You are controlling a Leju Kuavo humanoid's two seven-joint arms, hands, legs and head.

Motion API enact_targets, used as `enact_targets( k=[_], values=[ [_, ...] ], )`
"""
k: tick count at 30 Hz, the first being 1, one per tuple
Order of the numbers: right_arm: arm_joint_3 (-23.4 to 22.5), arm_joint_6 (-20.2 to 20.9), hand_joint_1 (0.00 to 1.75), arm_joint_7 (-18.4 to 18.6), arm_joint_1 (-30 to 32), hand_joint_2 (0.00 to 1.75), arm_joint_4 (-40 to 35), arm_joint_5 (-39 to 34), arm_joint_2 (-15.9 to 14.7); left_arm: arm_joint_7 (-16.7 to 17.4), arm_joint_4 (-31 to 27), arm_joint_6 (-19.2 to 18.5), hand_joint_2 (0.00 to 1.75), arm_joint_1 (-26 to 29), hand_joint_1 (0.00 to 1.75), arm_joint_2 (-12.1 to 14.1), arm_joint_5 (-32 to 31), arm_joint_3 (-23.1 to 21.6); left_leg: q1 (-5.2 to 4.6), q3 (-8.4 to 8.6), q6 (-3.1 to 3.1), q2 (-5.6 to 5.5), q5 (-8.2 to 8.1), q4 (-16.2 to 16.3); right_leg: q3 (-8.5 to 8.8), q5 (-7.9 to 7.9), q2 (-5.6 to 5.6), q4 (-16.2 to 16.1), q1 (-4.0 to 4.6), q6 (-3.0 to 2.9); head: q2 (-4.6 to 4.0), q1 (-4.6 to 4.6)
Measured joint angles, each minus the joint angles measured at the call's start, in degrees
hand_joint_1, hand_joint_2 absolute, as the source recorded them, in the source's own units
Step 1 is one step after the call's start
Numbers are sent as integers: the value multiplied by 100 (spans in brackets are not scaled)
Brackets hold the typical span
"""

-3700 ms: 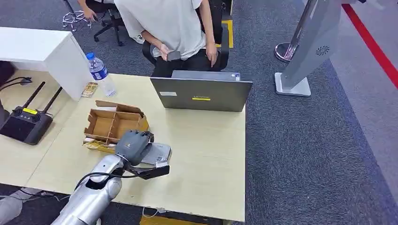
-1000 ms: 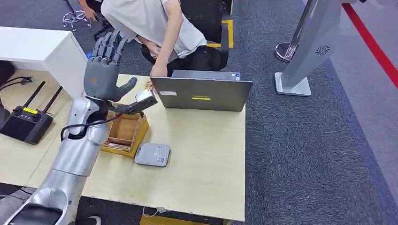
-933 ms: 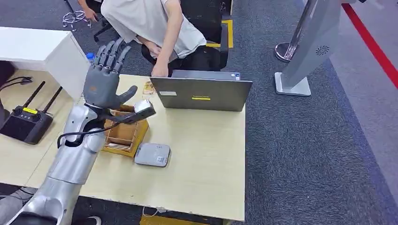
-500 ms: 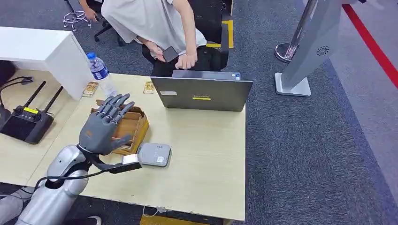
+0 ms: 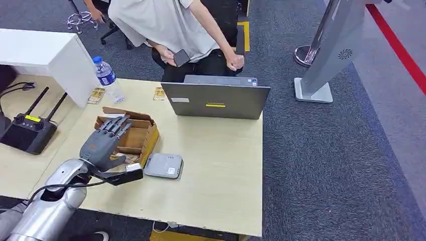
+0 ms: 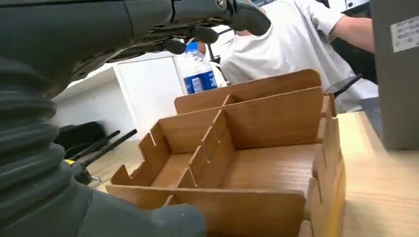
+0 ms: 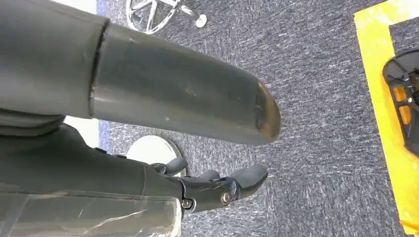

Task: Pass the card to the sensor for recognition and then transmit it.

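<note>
Left hand (image 5: 103,143) empty, fingers apart, low over the near edge of the wooden box (image 5: 129,135); lower than 0.5 s ago. Card (image 5: 159,94) beyond box, beside laptop (image 5: 216,100). Right hand (image 7: 217,190) empty, fingers apart.

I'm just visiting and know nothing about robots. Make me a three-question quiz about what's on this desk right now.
1. True or false: the left hand holds a card.
2. What lies on the table just beside the wooden tray, on the laptop's side? A) grey card reader B) phone C) mug
3. Fill in: the water bottle stands ____.

Key: 1. False, its fingers are spread and hold nothing. 2. A, the grey card reader. 3. Upright.
</note>
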Motion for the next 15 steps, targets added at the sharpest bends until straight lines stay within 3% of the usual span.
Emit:
enact_targets(
  k=[11, 15],
  values=[
    [-4, 7, 0, -20, 0, 0, 0, 2, 0, -4, 236, -70, 175, -60, 0, 28, 20, 0, 0, 0, 0, 0, 0, 0, 0, 0, 0, 0, 0, 0, 0, 0],
    [-15, 0, 0, -20, 2, 0, 0, 9, 0, -116, 269, 186, 175, -40, 0, -2, 44, 9, 0, 0, 0, 0, 0, 0, -1, 0, 0, 0, 0, 0, 0, 0]
  ],
)
